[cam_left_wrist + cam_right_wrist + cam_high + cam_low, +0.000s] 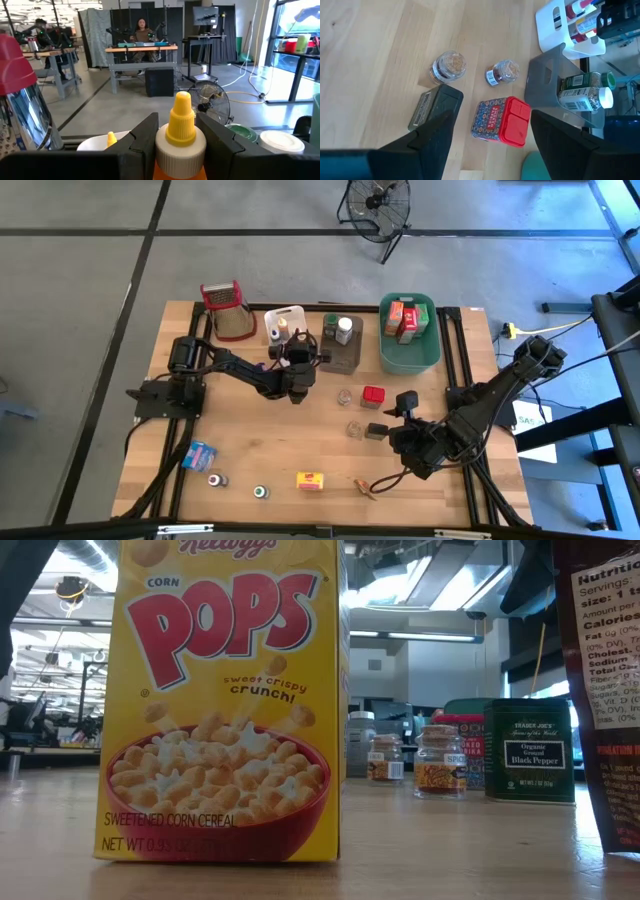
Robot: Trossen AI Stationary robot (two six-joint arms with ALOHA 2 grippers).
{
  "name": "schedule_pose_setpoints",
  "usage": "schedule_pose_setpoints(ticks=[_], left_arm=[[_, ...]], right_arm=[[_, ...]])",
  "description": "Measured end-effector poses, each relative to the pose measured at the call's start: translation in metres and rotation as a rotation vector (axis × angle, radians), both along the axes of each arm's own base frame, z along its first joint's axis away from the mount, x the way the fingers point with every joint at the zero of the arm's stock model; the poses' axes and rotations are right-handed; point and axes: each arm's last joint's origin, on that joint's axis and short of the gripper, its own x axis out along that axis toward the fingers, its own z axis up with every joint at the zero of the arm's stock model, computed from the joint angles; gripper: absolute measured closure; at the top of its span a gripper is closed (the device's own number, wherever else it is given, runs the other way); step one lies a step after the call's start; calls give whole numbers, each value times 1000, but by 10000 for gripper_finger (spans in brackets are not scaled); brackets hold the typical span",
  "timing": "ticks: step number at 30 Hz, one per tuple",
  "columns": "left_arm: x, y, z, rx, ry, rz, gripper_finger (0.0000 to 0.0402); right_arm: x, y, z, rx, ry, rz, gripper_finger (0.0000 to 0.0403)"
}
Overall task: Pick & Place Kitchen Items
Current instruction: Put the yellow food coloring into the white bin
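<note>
Wooden table seen from above, filling the middle of the frame. Left gripper just above centre, beside a white tub, fingers closed narrowly around a yellow-capped bottle. Right gripper right of centre, fingers spread wide, holding nothing, poised above a red-lidded tin, a dark tin and two small jars. Brown tub and green tub along the upper middle, each holding groceries. Red-topped mesh thing at upper left of the table. Along the lower edge, from the left: blue box, two small capped bottles, yellow box. In the low view, the yellow cereal box filling the left half, black pepper tin at right.
</note>
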Motion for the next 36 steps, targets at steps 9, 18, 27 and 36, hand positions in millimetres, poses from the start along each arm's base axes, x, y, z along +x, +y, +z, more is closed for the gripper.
schedule_pose_setpoints(ticks=[9,18,27,36], left_arm=[[-2,5,-10,0,-9,12,290],[-5,12,-19,-12,-28,1,290],[-7,13,-26,-21,-44,-6,290],[-9,18,-30,-44,-54,-27,290]], right_arm=[[0,0,0,2,-1,-3,137],[0,0,0,2,-1,-3,137],[0,0,0,2,-1,-3,137],[0,0,0,2,-1,-3,137]])
